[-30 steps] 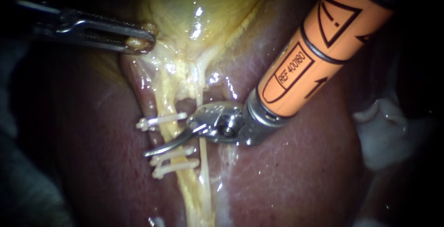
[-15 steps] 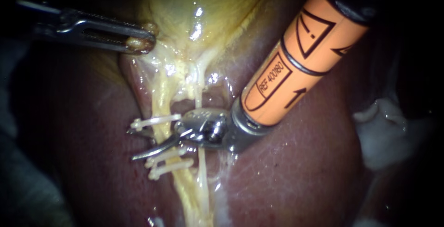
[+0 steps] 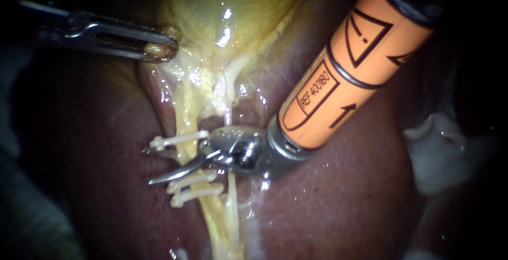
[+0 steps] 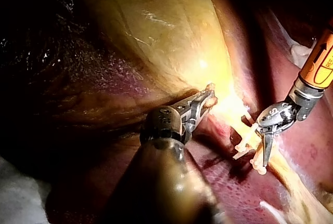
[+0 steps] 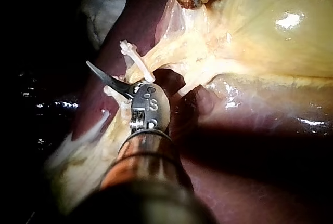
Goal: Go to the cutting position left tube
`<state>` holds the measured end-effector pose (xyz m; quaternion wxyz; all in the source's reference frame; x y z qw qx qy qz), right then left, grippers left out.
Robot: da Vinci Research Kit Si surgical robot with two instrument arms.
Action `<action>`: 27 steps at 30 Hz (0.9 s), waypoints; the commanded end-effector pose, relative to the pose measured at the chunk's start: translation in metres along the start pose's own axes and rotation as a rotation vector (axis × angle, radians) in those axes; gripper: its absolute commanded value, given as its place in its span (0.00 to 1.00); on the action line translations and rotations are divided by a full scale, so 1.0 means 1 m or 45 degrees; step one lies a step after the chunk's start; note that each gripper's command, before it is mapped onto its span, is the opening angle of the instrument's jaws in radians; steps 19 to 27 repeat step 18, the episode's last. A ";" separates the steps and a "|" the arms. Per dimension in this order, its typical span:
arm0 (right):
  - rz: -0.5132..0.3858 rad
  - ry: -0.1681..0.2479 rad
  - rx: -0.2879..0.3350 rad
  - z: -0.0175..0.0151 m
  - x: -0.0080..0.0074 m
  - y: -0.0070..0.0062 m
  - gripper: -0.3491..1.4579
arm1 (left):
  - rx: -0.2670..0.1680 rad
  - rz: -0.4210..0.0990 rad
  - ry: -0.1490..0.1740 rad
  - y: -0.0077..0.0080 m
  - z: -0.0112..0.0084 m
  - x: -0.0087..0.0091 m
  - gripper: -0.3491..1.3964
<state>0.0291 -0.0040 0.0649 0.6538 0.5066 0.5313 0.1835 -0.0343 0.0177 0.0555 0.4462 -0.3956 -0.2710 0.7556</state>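
The left tube [image 3: 186, 125] is yellow and runs down from the gallbladder [image 3: 238, 6], with one white clip [image 3: 180, 140] above and two clips [image 3: 194, 185] below. My right instrument [image 3: 148, 166], on an orange shaft, has its curved blades open and straddling the left tube between the upper and lower clips. The thin pale right tube [image 3: 231, 188] passes under its wrist. My left instrument [image 3: 161, 48] is shut on gallbladder tissue at the neck and holds it to the left. The left wrist view shows those jaws [image 4: 205, 99] and the blades [image 4: 264, 154] by the clips.
Dark red liver [image 3: 344, 202] surrounds the tubes. A pale lump of tissue [image 3: 439, 154] lies at the right. In the right wrist view one blade [image 5: 104, 78] reaches past the clipped tube beside a clip [image 5: 131, 55].
My right instrument has slid left along the tissue; its blades now reach across the left tube between the clips, a second blade tip showing beyond the tube. The left instrument has held still.
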 end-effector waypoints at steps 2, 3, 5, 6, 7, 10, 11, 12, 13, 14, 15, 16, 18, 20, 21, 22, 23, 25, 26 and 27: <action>0.000 0.002 0.010 0.0001 0.0002 -0.0005 0.98 | -0.001 0.000 0.000 0.0000 -0.0001 0.0000 0.00; 0.001 0.006 0.014 0.0001 0.0004 -0.0008 0.98 | -0.001 0.000 0.000 0.0000 -0.0001 0.0000 0.00; 0.002 0.006 0.016 0.0002 0.0006 -0.0011 0.98 | -0.001 0.000 0.000 0.0000 -0.0001 0.0000 0.00; 0.003 0.010 0.019 0.0002 0.0008 -0.0012 0.98 | -0.001 0.000 0.000 0.0000 -0.0001 0.0000 0.00; 0.004 0.011 0.019 0.0002 0.0008 -0.0013 0.98 | -0.001 0.000 0.000 0.0000 -0.0001 0.0000 0.00; 0.004 0.011 0.019 0.0002 0.0009 -0.0014 0.98 | -0.001 0.000 0.000 0.0000 -0.0001 0.0000 0.00; 0.004 0.011 0.019 0.0002 0.0009 -0.0014 0.98 | -0.001 0.000 0.000 0.0000 -0.0001 0.0000 0.00; 0.004 0.011 0.019 0.0002 0.0009 -0.0014 0.98 | -0.001 0.000 0.000 0.0000 -0.0001 0.0000 0.00; 0.004 0.011 0.019 0.0001 0.0009 -0.0014 0.98 | -0.001 0.000 0.000 0.0000 -0.0001 0.0000 0.00; 0.004 0.011 0.019 0.0002 0.0009 -0.0014 0.98 | -0.001 0.000 0.000 0.0000 -0.0001 0.0000 0.00; 0.004 0.011 0.020 0.0002 0.0009 -0.0014 0.98 | -0.001 0.000 0.000 0.0000 -0.0001 0.0000 0.00; 0.004 0.011 0.020 0.0001 0.0009 -0.0014 0.98 | -0.001 0.000 0.000 0.0000 -0.0001 0.0000 0.00; 0.004 0.011 0.020 0.0001 0.0009 -0.0014 0.98 | -0.001 0.000 0.000 0.0000 -0.0001 0.0000 0.00; 0.004 0.011 0.020 0.0001 0.0009 -0.0014 0.98 | -0.001 0.000 0.000 0.0000 -0.0001 0.0000 0.00; 0.004 0.011 0.020 0.0001 0.0009 -0.0014 0.98 | -0.001 0.000 0.000 0.0000 -0.0001 0.0000 0.00; 0.004 0.011 0.020 0.0001 0.0009 -0.0014 0.98 | -0.001 0.000 0.000 0.0000 -0.0001 0.0000 0.00; 0.004 0.011 0.020 0.0001 0.0009 -0.0014 0.98 | -0.001 0.000 0.000 0.0000 -0.0001 0.0000 0.00; 0.004 0.011 0.020 0.0001 0.0009 -0.0014 0.98 | -0.001 0.000 0.000 0.0000 -0.0001 0.0000 0.00; 0.004 0.011 0.020 0.0001 0.0009 -0.0014 0.98 | -0.001 0.000 0.000 0.0000 -0.0001 0.0000 0.00; 0.004 0.011 0.020 0.0001 0.0009 -0.0014 0.98 | -0.001 0.000 0.000 0.0000 -0.0001 0.0000 0.00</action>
